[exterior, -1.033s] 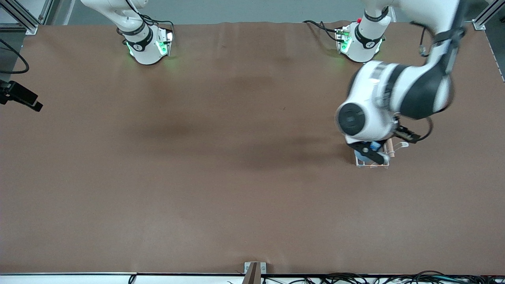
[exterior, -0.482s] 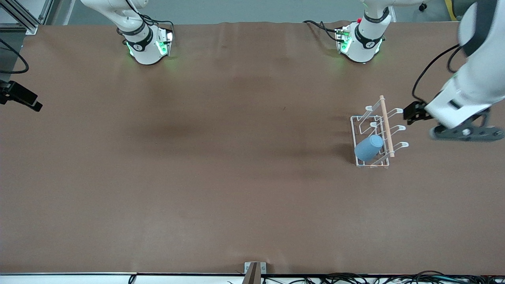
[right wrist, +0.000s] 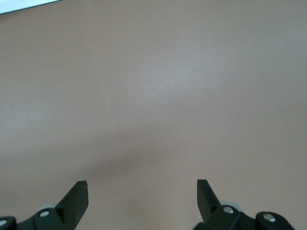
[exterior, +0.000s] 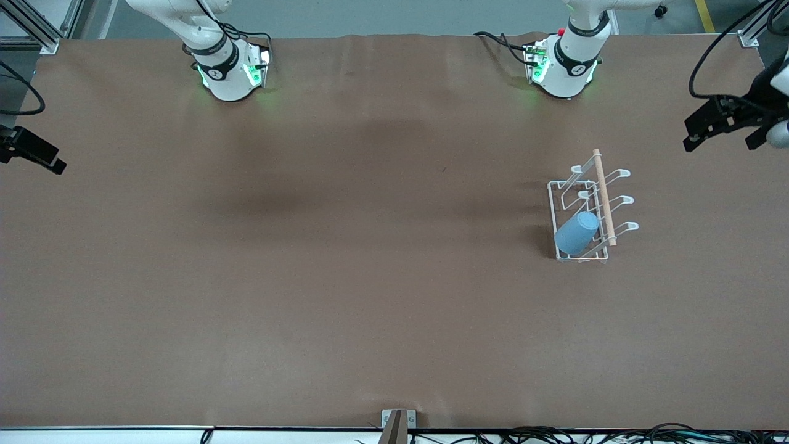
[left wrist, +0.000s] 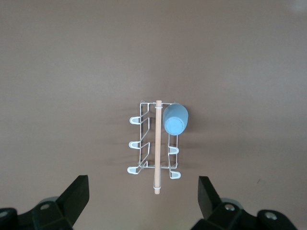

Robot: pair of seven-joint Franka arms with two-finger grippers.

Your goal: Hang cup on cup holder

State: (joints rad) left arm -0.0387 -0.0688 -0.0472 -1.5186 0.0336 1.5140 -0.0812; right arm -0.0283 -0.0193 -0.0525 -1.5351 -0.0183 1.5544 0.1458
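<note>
1. Light blue cup (exterior: 576, 232) hangs mouth-down on a prong of the white wire cup holder (exterior: 562, 185), at the left arm's end of the table (exterior: 345, 277).
2. Left gripper (left wrist: 144, 194) up over the table, fingers wide, empty.
3. Right gripper (right wrist: 143, 196) waits over bare table, fingers wide, empty.

The left arm rises from its base and passes out of the front view's top, its wrist showing again at the table's edge on the left arm's end; the left gripper (left wrist: 144, 191) hangs high there, fingers spread wide, holding nothing; the right gripper (right wrist: 143, 194) waits, fingers also apart and empty, facing down at the table.
</note>
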